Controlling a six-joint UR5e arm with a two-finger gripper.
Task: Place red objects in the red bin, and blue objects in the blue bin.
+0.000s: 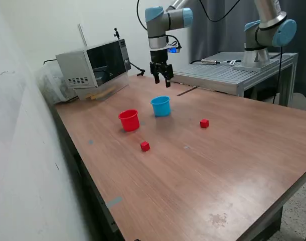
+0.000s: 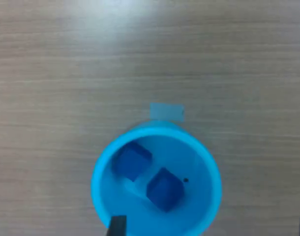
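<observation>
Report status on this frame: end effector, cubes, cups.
End effector above the blue cup, apparently empty. Two blue cubes inside it. Two red cubes on the table, outside the red cup. Nothing obstructing.

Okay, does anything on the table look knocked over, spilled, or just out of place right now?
Nothing stands out. The blue cup and red cup both stand upright, two dark blue cubes lie inside the blue cup, and two red cubes sit loose on the table, not yet sorted.
</observation>
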